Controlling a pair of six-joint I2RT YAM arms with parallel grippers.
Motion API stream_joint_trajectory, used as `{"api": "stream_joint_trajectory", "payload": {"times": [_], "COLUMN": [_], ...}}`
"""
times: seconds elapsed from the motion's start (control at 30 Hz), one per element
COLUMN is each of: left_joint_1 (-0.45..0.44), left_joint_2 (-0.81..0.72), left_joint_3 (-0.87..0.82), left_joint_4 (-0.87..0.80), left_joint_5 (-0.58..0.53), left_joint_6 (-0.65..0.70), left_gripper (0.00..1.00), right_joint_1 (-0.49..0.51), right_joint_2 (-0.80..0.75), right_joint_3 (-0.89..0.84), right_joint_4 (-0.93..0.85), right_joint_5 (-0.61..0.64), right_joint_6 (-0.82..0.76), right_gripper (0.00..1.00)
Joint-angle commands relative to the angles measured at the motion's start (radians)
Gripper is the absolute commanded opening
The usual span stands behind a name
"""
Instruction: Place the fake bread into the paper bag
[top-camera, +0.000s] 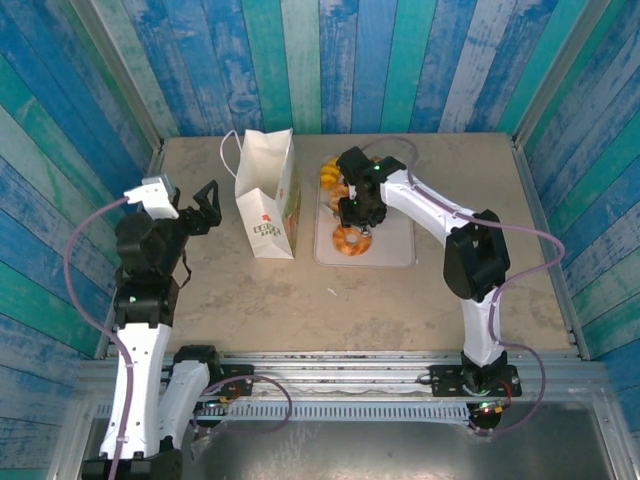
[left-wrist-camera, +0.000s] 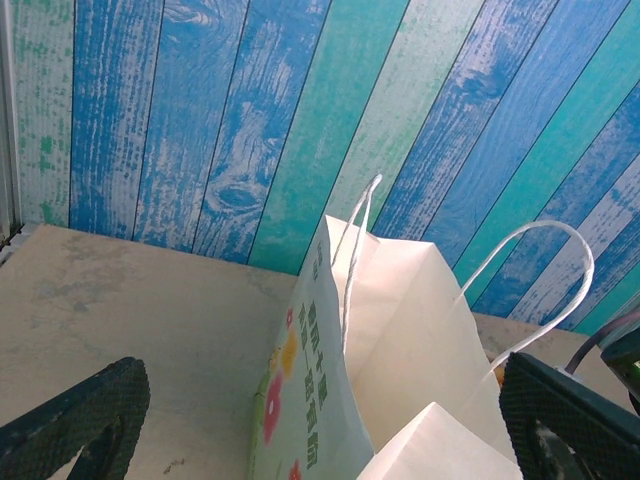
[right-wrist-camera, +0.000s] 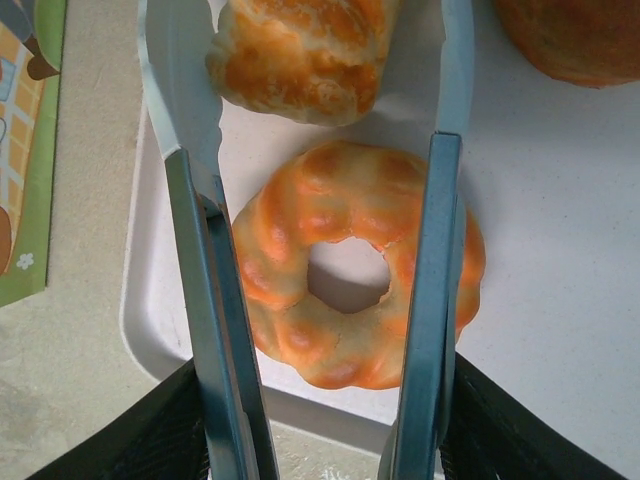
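The paper bag (top-camera: 268, 200) stands upright and open-topped left of the tray; its green lettering and cord handles are close in the left wrist view (left-wrist-camera: 400, 350). My left gripper (top-camera: 205, 205) (left-wrist-camera: 320, 445) hangs open just left of the bag, holding nothing. My right gripper (top-camera: 358, 212) (right-wrist-camera: 325, 455) holds metal tongs (right-wrist-camera: 205, 300). The tong arms pass over an orange ring doughnut (right-wrist-camera: 290, 250) (top-camera: 352, 241) lying on the tray. A striped croissant (right-wrist-camera: 300, 55) and a dark-brown bun (right-wrist-camera: 580, 35) lie beyond it.
The pale tray (top-camera: 395, 250) (right-wrist-camera: 560, 250) lies right of the bag, with more fake bread (top-camera: 330, 176) at its far end. The bag's orange picture side (right-wrist-camera: 20, 150) faces the tray. Blue plank walls enclose the table on three sides.
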Motion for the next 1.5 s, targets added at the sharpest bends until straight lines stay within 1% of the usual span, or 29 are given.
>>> {"api": "stream_joint_trajectory", "payload": {"times": [0.0, 0.1, 0.2, 0.4, 0.73, 0.93, 1.07, 1.17, 1.47], "left_joint_1": [0.003, 0.003, 0.003, 0.003, 0.003, 0.003, 0.003, 0.005, 0.011], "left_joint_2": [-0.001, -0.002, -0.001, -0.003, 0.009, 0.056, 0.102, 0.139, 0.23], "left_joint_3": [-0.009, -0.011, -0.011, 0.001, 0.051, 0.07, 0.092, 0.103, 0.086], "left_joint_4": [0.035, 0.035, 0.033, 0.019, -0.056, -0.093, -0.136, -0.146, -0.047], "left_joint_5": [0.002, 0.003, 0.003, 0.001, -0.025, 0.051, 0.057, 0.105, 0.271], "left_joint_6": [0.019, 0.017, 0.013, -0.011, -0.112, -0.173, -0.227, -0.253, -0.309], "left_gripper": [0.94, 0.94, 0.94, 0.94, 0.94, 0.94, 0.94, 0.94, 0.94], "right_joint_1": [-0.004, -0.006, -0.005, -0.003, -0.001, 0.025, 0.047, 0.07, 0.165], "right_joint_2": [0.018, 0.018, 0.009, -0.045, -0.219, -0.357, -0.451, -0.514, -0.635], "right_joint_3": [0.029, 0.031, 0.032, 0.019, -0.047, -0.089, -0.114, -0.12, -0.073], "right_joint_4": [-0.026, -0.028, -0.03, -0.029, -0.026, -0.028, -0.034, -0.04, -0.052], "right_joint_5": [0.021, 0.024, 0.025, 0.047, 0.098, 0.123, 0.14, 0.154, 0.209], "right_joint_6": [0.004, 0.004, 0.002, 0.002, 0.001, -0.007, -0.007, -0.008, -0.014], "right_gripper": [0.56, 0.53, 0.48, 0.39, 0.36, 0.36, 0.36, 0.36, 0.35]}}
